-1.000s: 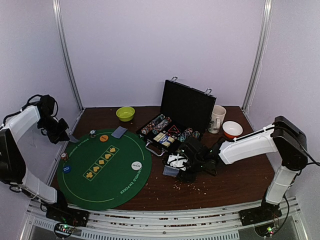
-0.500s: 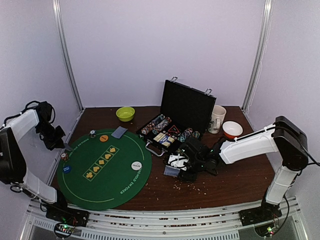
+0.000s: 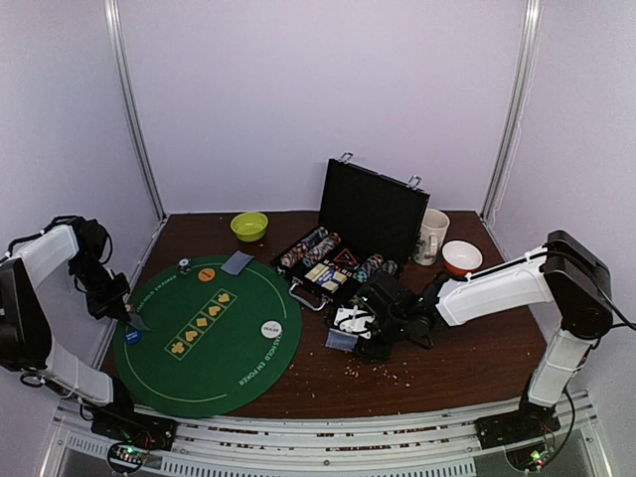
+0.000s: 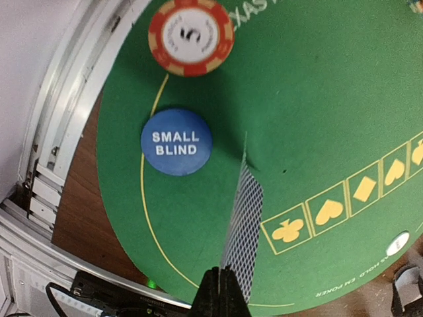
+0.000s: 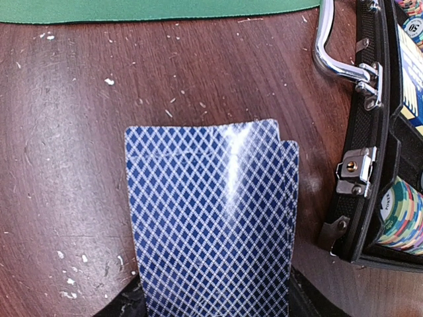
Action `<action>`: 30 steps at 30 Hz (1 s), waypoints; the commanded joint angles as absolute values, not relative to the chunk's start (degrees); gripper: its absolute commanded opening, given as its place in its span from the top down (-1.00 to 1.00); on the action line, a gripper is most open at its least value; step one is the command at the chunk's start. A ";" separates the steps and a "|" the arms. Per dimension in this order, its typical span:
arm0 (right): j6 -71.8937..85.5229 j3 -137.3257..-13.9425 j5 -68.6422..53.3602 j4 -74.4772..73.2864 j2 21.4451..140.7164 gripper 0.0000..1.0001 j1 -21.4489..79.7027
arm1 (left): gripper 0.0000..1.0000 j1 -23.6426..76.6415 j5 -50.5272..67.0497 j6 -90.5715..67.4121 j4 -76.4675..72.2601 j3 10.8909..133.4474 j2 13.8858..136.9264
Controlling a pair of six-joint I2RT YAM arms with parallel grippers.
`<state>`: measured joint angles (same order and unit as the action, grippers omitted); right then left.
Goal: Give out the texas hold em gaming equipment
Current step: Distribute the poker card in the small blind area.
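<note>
My left gripper (image 4: 220,272) is shut on the lower edge of one blue-backed playing card (image 4: 243,218), held on edge above the left part of the green felt mat (image 4: 317,119). Beside the card lie a blue "small blind" disc (image 4: 176,142) and a red poker chip (image 4: 191,36). In the top view this gripper (image 3: 126,310) hangs over the mat's left rim. My right gripper (image 5: 211,312) is shut on a stack of blue-backed cards (image 5: 211,218), held low over the brown table beside the open chip case (image 5: 380,132). A white dealer disc (image 3: 271,328) and another card (image 3: 237,262) lie on the mat.
The black case (image 3: 373,209) stands open at the back with rows of chips (image 3: 306,248). A lime-green bowl (image 3: 248,226), a white mug (image 3: 431,237) and a red-and-white bowl (image 3: 461,257) sit along the back. Small white specks (image 3: 348,318) lie near the right gripper.
My left arm has swung toward the near side with its card, from beside the mat's far left to over its left rim. The right arm has stayed put.
</note>
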<state>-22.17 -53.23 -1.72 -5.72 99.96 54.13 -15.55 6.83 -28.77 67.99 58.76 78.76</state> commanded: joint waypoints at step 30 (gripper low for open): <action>-22.50 -52.29 -1.47 -8.61 99.14 -0.20 53.46 | 0.42 -18.91 -6.68 -23.56 69.54 55.70 80.24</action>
<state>-22.35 -53.21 -1.74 -5.76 99.96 53.93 -18.39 -5.72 -23.64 71.05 54.11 79.85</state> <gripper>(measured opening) 0.602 0.281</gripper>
